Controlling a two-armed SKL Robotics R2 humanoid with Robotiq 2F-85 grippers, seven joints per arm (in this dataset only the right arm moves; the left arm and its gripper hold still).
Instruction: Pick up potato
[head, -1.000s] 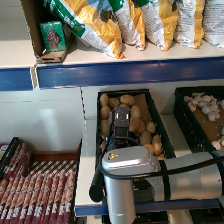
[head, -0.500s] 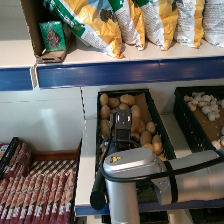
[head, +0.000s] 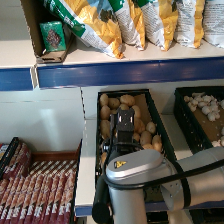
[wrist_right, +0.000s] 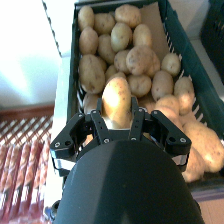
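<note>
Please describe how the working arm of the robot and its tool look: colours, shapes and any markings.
The right arm is thick and rounded, silver-grey, with black bands at the joints and a small yellow mark on its cap. The tool is black, with a domed body and two fingers built from jointed links with visible bolts.

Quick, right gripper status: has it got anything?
Right gripper: closed on a potato, held above the black crate of potatoes.

Potato (wrist_right: 116, 100) between closed jaws, above crate (wrist_right: 172, 35)
</note>
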